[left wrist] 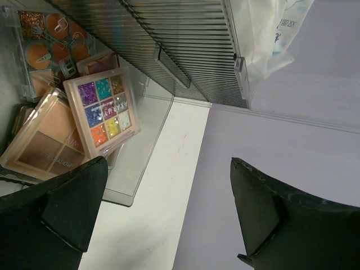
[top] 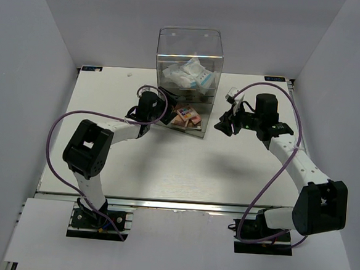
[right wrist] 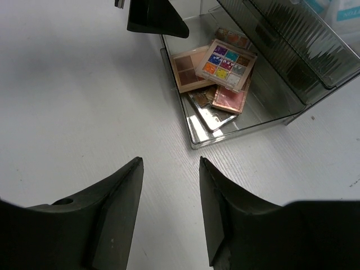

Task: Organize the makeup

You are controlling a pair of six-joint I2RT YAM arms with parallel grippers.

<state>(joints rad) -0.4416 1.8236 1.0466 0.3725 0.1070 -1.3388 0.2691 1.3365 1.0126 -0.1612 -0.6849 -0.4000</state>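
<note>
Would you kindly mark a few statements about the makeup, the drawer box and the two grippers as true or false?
1. The palettes lie in the open bottom drawer. True.
2. A brown palette tops the pile. False: the multicolour palette lies on top.
3. One gripper holds a palette. False: the left gripper and the right gripper are both open and empty.
4. The white-blue packet is inside the clear box, above the drawer. True.

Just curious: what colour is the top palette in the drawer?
The palette holds multicoloured pans; clearest in left wrist view.
</note>
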